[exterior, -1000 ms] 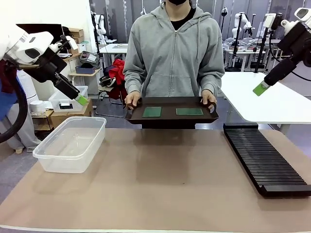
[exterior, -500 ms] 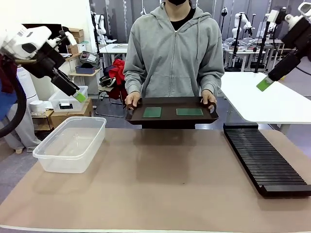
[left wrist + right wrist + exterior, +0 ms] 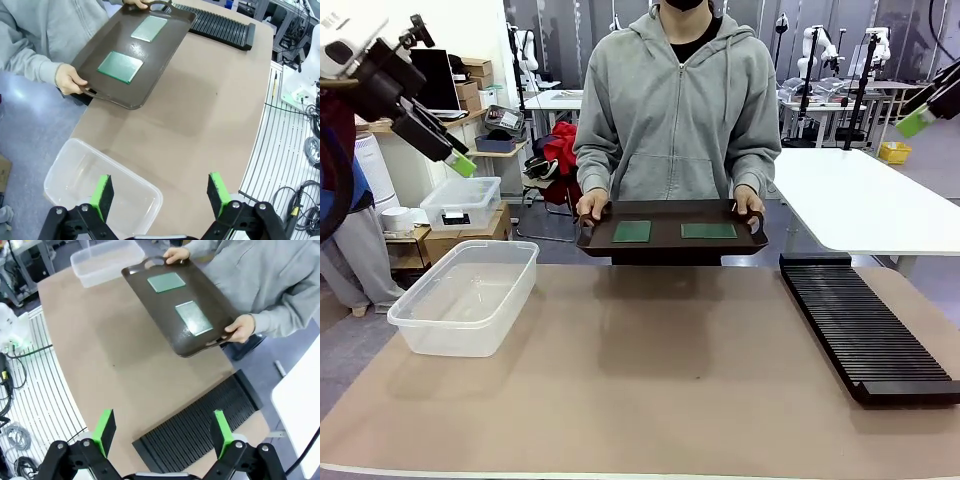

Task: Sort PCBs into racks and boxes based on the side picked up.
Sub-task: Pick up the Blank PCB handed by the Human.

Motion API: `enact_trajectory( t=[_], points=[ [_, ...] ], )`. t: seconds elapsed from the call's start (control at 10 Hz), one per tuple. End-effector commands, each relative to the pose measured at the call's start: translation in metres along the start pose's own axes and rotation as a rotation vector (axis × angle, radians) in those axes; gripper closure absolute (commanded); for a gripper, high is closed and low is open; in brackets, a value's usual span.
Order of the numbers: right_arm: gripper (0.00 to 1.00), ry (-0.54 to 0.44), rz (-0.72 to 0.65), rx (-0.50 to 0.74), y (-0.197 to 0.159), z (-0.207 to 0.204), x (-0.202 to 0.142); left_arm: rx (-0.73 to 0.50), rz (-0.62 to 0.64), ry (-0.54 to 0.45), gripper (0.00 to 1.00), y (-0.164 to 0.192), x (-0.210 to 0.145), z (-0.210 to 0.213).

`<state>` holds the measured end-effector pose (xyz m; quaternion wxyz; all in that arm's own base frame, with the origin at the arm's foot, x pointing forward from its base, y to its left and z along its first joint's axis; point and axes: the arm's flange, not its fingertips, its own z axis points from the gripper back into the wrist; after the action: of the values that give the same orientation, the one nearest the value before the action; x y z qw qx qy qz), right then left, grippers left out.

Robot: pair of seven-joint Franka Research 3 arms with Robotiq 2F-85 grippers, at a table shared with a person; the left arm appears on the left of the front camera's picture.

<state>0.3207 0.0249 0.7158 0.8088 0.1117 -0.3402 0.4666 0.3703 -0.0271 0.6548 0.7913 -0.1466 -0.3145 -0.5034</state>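
Note:
A person across the table holds a dark brown tray (image 3: 670, 243) by both handles. Two green PCBs lie flat on it: one on the left (image 3: 632, 231) (image 3: 120, 66) (image 3: 166, 281) and one on the right (image 3: 709, 230) (image 3: 149, 28) (image 3: 194, 317). The long black slotted rack (image 3: 865, 330) (image 3: 217, 28) (image 3: 200, 425) lies at the table's right. The clear plastic box (image 3: 466, 295) (image 3: 97, 187) (image 3: 106, 261) stands at the left. My left gripper (image 3: 458, 160) (image 3: 161, 194) hangs open, high above the box. My right gripper (image 3: 920, 120) (image 3: 163, 430) is open too, raised at the far right.
The brown table mat (image 3: 650, 370) lies bare between box and rack. A white table (image 3: 865, 205) stands behind the rack. A smaller lidded clear box (image 3: 460, 203) sits on a cardboard box behind the left side. Cables run along the table edge (image 3: 295, 165).
Both arms have lifted up and outward, the left toward the upper left and the right toward the upper right edge. The person, tray and PCBs have stayed put.

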Motion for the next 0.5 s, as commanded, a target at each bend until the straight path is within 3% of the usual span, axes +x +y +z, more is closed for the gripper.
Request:
enact_trajectory(
  t=[0.0,0.3,0.4],
  points=[
    [0.00,-0.040,0.002,-0.027,-0.002,0.005,-0.009,0.022,-0.032,-0.029,0.00,0.002,-0.004,0.007],
    [0.00,-0.062,-0.041,-0.043,-0.009,0.006,-0.009,0.043,0.008,-0.077,0.00,0.003,-0.004,0.006],
    [0.00,-0.029,-0.016,-0.036,-0.004,0.015,-0.006,0.028,-0.010,-0.015,0.00,0.002,0.002,0.012]
  ],
)
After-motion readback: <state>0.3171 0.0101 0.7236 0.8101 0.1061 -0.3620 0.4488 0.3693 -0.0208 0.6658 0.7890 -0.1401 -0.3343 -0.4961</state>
